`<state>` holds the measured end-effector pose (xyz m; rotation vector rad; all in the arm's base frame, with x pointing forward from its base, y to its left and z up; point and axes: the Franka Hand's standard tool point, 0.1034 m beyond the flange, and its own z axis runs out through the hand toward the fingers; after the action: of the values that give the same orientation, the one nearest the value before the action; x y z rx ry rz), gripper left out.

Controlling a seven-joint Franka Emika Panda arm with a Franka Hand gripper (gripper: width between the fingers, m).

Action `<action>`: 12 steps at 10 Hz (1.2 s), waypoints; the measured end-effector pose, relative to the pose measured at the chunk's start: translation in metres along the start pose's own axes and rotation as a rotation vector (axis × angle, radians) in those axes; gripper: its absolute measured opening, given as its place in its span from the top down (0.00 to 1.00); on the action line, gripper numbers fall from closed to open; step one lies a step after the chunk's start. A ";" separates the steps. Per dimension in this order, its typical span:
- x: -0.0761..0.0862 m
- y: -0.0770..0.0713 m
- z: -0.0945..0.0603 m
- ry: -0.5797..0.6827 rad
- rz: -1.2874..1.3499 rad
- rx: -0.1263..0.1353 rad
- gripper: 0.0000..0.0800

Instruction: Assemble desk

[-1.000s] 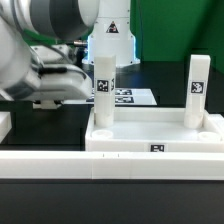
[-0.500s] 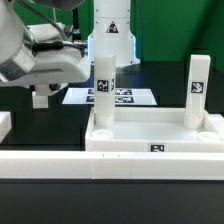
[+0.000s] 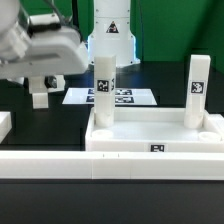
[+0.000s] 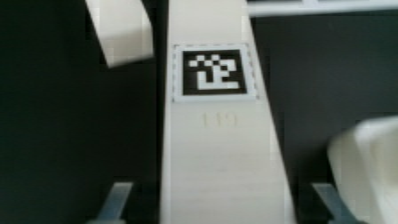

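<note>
Large shallow white plastic tray-like tabletop [image 3: 155, 135] sits mid-scene. Two short white square-section tagged legs stand upright in it: left standing leg [image 3: 103, 88] at its corner on the exterior view's left, right standing leg [image 3: 197, 90] at the opposite corner.

Long white border rail [image 3: 110, 165] lies just in front of the tabletop. The marker board [image 3: 125, 97] lies flat behind it, partly hidden by the left standing leg.

The two-finger gripper [image 4: 217, 200] is clamped on a third tagged white leg, the held leg [image 4: 214, 120], well clear of the tabletop toward the exterior view's left.

A second ago the arm hung close beside the left standing leg and covered part of the marker board. Now it is farther left and more of the board shows. Tabletop and standing legs unmoved.
</note>
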<state>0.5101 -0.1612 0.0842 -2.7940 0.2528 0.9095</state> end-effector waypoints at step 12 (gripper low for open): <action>0.025 -0.023 -0.070 0.802 -0.026 -0.160 0.64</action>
<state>0.5747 -0.1575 0.1274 -3.1506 0.2540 -0.2564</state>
